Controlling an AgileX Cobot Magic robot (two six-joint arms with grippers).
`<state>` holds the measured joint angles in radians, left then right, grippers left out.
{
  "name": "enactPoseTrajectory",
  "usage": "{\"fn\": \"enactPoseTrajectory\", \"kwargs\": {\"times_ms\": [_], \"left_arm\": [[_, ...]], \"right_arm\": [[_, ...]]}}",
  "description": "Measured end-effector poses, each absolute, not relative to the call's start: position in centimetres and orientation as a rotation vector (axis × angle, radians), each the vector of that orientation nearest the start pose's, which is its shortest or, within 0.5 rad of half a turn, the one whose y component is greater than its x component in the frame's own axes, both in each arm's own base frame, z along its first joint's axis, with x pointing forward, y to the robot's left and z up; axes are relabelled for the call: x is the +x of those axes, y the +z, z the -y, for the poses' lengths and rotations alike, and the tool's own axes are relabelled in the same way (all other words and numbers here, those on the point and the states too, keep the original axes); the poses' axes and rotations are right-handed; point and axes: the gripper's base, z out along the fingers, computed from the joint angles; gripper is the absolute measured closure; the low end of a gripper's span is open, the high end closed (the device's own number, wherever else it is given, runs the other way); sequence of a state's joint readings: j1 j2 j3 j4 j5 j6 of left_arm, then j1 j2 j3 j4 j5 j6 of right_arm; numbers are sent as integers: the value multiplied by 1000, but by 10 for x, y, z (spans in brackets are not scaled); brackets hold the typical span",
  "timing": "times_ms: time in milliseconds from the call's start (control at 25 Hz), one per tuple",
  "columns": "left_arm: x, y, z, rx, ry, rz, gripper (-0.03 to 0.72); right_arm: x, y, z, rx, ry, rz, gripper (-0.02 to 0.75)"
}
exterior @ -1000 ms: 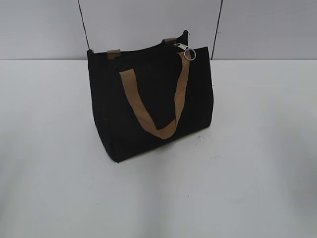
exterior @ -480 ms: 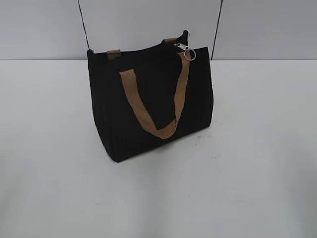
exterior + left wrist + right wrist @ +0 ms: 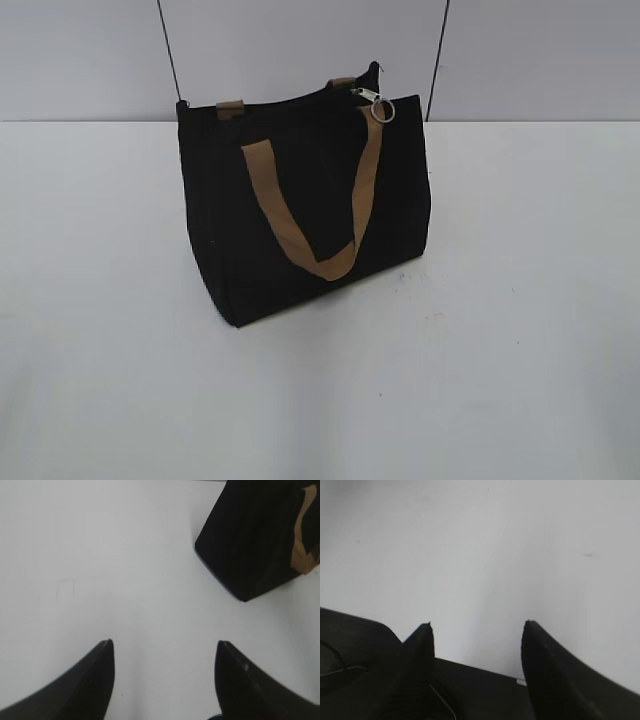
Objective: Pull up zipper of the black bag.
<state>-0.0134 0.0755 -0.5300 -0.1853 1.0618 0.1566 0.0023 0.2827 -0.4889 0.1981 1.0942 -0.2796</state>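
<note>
The black bag (image 3: pixel 300 215) stands upright on the white table (image 3: pixel 520 300), a tan strap handle (image 3: pixel 300 240) hanging down its front. The zipper (image 3: pixel 378 103), a silver slider with a round ring pull, sits at the right end of the bag's top edge. Neither arm shows in the exterior view. In the left wrist view my left gripper (image 3: pixel 164 645) is open and empty over bare table, with a corner of the bag (image 3: pixel 250 535) ahead to the upper right. In the right wrist view my right gripper (image 3: pixel 477 625) is open and empty; no bag shows there.
A grey wall (image 3: pixel 300 40) with two dark vertical seams rises behind the table. A dark base or mount (image 3: pixel 480 695) fills the bottom of the right wrist view below the fingers.
</note>
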Motion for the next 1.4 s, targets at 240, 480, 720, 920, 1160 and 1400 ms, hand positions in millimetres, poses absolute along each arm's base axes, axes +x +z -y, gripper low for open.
{"fn": "enactPoseTrajectory", "kwargs": {"times_ms": [240, 480, 720, 920, 1160, 1400], "left_arm": [[-11, 286, 14, 182, -124, -1992, 211], [-11, 286, 14, 182, -124, -1992, 211], [-11, 286, 14, 182, -122, -1992, 211], [-11, 286, 14, 182, -122, -1992, 218], [-11, 286, 14, 182, -122, -1992, 219], [-11, 286, 14, 182, -122, -1992, 221]], "right_arm": [[10, 272, -16, -306, 90, -2158, 304], [-7, 272, -16, -305, 72, -2050, 304], [-7, 272, -17, -304, 80, -2050, 304], [-7, 272, -17, -304, 84, -2049, 304], [-7, 272, -17, -304, 85, -2050, 304], [-7, 272, -17, -304, 87, -2050, 304]]}}
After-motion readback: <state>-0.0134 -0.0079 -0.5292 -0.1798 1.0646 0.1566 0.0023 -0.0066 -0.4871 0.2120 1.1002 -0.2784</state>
